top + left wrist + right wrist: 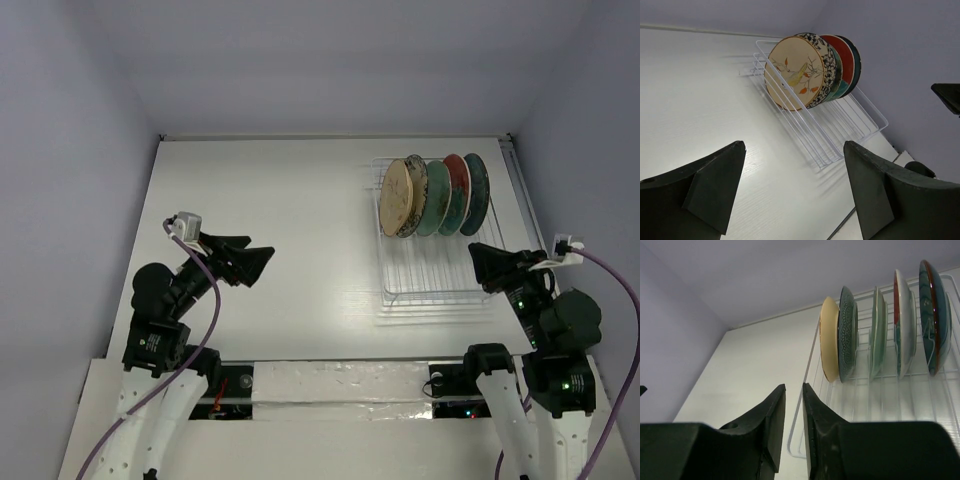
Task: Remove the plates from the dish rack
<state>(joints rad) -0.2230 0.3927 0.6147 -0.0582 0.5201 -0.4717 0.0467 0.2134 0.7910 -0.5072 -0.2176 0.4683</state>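
The white wire dish rack (432, 275) lies on the right half of the table. Five plates stand on edge in a row at its far end: a tan-backed plate (398, 197) at the left, then a floral-rimmed one (416, 185), a green one (437, 200), a red one (457, 182) and a dark teal one (477, 192). The rack (840, 125) and the tan plate (792, 72) show in the left wrist view, and the rack (890, 395) and plates (828, 345) in the right wrist view. My left gripper (262, 258) is open and empty, well left of the rack. My right gripper (478, 252) is empty, with only a narrow gap, over the rack's near right corner.
The near part of the rack holds no plates. The white table (280, 190) ends at walls behind and on both sides. A purple cable (205, 290) runs along the left arm and another (620, 290) along the right arm.
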